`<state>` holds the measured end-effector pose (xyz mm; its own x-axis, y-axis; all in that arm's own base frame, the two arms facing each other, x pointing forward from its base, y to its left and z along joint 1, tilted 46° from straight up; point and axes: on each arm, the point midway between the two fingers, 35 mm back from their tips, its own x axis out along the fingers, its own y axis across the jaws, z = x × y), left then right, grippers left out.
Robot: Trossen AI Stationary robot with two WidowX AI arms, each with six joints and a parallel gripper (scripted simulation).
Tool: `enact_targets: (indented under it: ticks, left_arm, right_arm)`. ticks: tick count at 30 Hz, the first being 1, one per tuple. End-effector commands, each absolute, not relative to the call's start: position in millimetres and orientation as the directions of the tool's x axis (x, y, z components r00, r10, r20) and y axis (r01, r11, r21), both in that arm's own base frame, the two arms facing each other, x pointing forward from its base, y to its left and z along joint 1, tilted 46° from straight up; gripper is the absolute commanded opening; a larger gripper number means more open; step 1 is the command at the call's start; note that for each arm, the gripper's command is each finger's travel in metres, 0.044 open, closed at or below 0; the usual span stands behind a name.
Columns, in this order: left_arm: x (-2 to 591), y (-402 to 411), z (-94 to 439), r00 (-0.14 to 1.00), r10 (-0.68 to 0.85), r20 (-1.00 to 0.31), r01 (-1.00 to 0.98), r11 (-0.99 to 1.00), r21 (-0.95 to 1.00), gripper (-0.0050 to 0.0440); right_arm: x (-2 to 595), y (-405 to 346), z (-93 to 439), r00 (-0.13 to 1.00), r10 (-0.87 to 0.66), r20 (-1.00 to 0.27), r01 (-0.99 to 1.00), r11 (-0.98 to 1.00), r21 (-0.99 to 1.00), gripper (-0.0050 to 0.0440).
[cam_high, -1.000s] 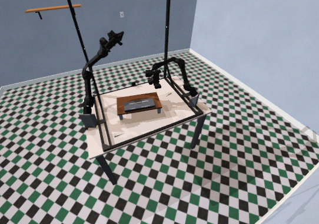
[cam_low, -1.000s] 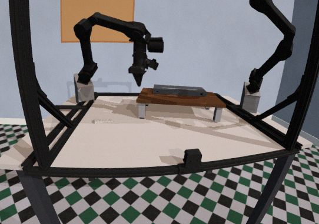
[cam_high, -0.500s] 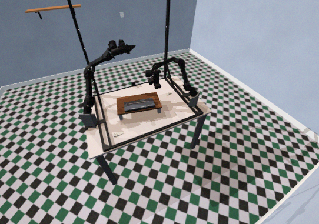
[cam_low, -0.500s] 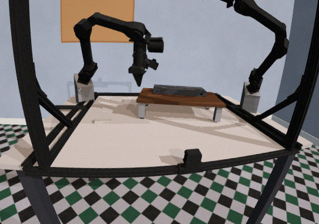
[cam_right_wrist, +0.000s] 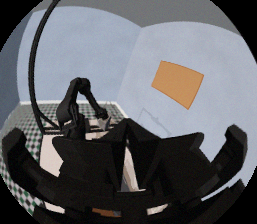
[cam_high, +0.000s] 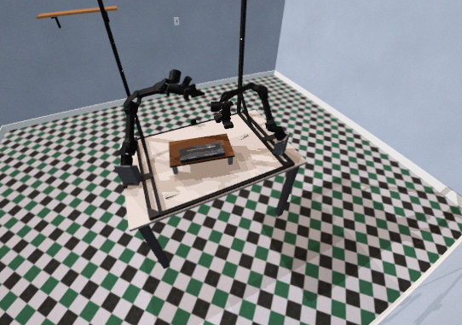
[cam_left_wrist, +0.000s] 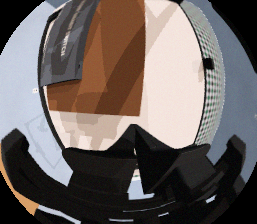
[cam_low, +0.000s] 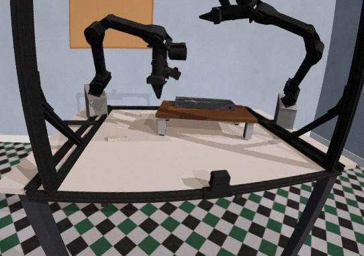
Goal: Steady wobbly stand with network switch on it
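Observation:
The brown stand [cam_high: 175, 152] [cam_low: 201, 115] [cam_left_wrist: 118, 75] is upright on grey legs, with the dark network switch [cam_high: 201, 152] [cam_low: 205, 103] [cam_left_wrist: 63, 50] lying on top. Whether every leg touches the table cannot be told. One pale ribbed wedge [cam_high: 243, 137] [cam_low: 117, 138] lies beside the stand on the left arm's side. Another wedge [cam_high: 171, 195] lies apart, on the right arm's side. My left gripper [cam_high: 229, 125] [cam_low: 158, 97] [cam_left_wrist: 133, 127] is shut and empty, pointing down above and beside the stand's end. My right gripper [cam_high: 203, 93] [cam_low: 200, 17] [cam_right_wrist: 126, 121] is shut and empty, roughly horizontal, high above the stand.
Black frame rails edge the table [cam_high: 205, 187] [cam_low: 161, 162], with tall posts rising from them. A small black box [cam_high: 193, 121] [cam_low: 219, 180] is on one long rail. The left arm also shows in the right wrist view.

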<state>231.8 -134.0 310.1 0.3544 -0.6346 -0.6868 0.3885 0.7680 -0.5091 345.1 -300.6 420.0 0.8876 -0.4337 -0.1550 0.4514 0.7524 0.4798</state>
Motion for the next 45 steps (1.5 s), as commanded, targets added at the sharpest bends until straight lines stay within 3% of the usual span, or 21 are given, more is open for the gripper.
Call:
enact_targets:
  ticks: [1, 7, 14, 23, 31, 41, 45]
  left_arm:
    - [232, -134, 310, 0.354, -0.635, -0.687, 0.389, 0.768, -0.509, 0.0000]
    - [232, -134, 310, 0.354, -0.635, -0.687, 0.389, 0.768, -0.509, 0.0000]
    - [232, -134, 310, 0.354, -0.635, -0.687, 0.389, 0.768, -0.509, 0.0000]
    - [232, -134, 310, 0.354, -0.635, -0.687, 0.389, 0.768, -0.509, 0.0000]
    - [232, -134, 310, 0.354, -0.635, -0.687, 0.389, 0.768, -0.509, 0.0000]
    - [232, -134, 310, 0.354, -0.635, -0.687, 0.389, 0.768, -0.509, 0.0000]
    - [232, -134, 310, 0.354, -0.635, -0.687, 0.389, 0.768, -0.509, 0.0000]
  right_arm:
    - [352, -300, 358, 0.873, -0.365, -0.324, 0.488, 0.668, 0.562, 0.0000]
    - [347, -281, 264, 0.801, -0.188, -0.568, 0.581, 0.470, 0.664, 0.0000]
    - [347, -279, 258, 0.791, -0.180, -0.584, 0.594, 0.456, 0.663, 0.0000]
    - [311, -218, 146, 0.597, 0.183, -0.781, 0.783, 0.081, 0.617, 0.0000]
    - [305, -208, 136, 0.562, 0.234, -0.793, 0.812, 0.029, 0.584, 0.0000]
    - [248, -123, 83, 0.347, 0.631, -0.693, 0.933, -0.309, 0.186, 0.0000]
    - [248, -123, 83, 0.346, 0.634, -0.692, 0.933, -0.311, 0.182, 0.0000]
